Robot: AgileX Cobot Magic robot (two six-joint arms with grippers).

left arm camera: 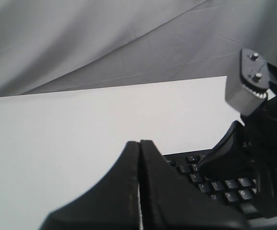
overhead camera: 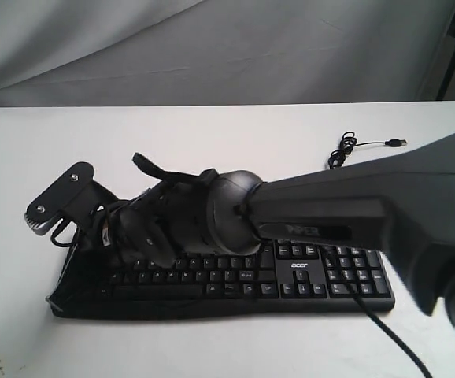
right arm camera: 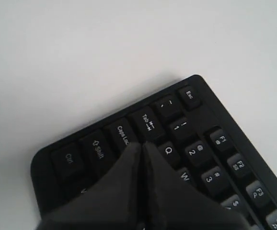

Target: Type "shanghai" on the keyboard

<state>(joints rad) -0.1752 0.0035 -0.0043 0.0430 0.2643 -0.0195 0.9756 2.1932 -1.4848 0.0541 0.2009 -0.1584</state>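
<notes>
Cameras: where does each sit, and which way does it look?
Exterior: off the arms, looks down on the keyboard on the table; the right arm crosses it.
Left wrist: behind the shut left fingers, looking across the table toward the grey curtain.
Right wrist: behind the shut right fingers, looking down at Tab and Caps Lock.
All three share the keyboard.

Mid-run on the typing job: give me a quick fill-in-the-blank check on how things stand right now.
1. The left pincer and the right pincer both have their jaws ____.
2. The right pincer's tip hangs next to the Tab key and the ____ Lock key.
3. The white logo on the wide, flat black plastic keyboard reads ____.
4. The thin black cable's plug lies on the white ____.
Missing: shut; Caps; acer; table.
</notes>
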